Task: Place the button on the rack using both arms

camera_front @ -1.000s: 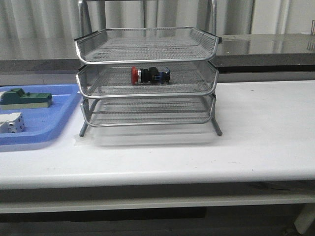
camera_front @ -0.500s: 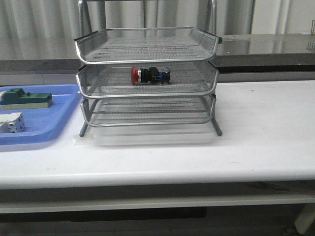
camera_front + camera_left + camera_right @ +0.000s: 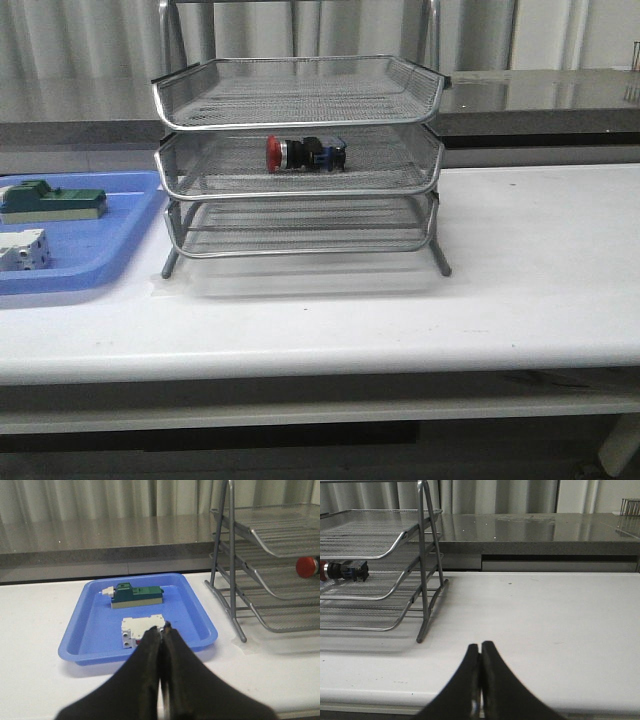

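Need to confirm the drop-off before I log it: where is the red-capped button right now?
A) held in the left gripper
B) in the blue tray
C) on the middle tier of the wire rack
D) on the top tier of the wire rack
C: the button lies on its side on the middle tier of the rack, red cap to the left, with both grippers shut on nothing and away from it.

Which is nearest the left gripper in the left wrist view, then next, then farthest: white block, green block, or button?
1. White block, in the blue tray, just beyond the left gripper.
2. Green block, farther back in that tray.
3. Button, off to the side in the rack.
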{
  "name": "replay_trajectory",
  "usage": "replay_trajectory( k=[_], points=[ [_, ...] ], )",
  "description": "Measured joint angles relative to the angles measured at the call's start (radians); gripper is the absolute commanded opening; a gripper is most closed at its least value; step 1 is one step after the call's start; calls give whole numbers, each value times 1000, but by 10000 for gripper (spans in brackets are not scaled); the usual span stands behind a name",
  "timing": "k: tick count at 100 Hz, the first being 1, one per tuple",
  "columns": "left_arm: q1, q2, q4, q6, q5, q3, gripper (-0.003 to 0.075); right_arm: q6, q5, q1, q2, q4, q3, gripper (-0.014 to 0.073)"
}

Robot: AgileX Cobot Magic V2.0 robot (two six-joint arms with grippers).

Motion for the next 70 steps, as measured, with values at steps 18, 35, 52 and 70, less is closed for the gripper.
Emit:
replay_trajectory(
  k=[18, 35, 52, 70],
  points=[
    [0, 0, 0, 0, -48, 0, -21, 0, 0, 0, 0, 0, 0, -57],
    [0, 0, 0, 0, -56, 0, -21, 0, 0, 0, 0, 0, 0, -57],
    [0, 0, 0, 0, -58, 0, -21, 0, 0, 0, 0, 0, 0, -57],
    [0, 0, -2, 0, -58, 0, -21, 0, 0, 0, 0, 0, 0, -57]
  ],
)
